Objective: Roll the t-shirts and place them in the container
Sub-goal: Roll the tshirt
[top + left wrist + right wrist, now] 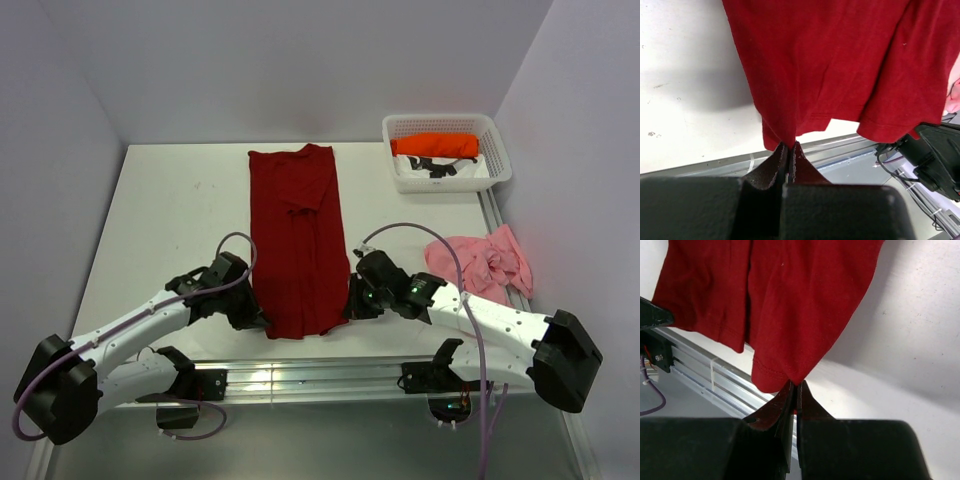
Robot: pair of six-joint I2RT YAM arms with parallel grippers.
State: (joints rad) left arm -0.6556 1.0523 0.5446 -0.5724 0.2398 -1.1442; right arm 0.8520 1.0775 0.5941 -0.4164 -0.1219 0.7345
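Observation:
A dark red t-shirt lies folded into a long strip down the middle of the table, its hem toward me. My left gripper is shut on the hem's left corner, which is pinched between the pads. My right gripper is shut on the hem's right corner the same way. The hem hangs slightly lifted between them. A pale pink t-shirt lies crumpled at the right. A bright orange t-shirt sits folded in the white basket.
The basket stands at the back right and also holds a white item with black print. A metal rail runs along the table's near edge. Bare white tabletop lies left of the red shirt.

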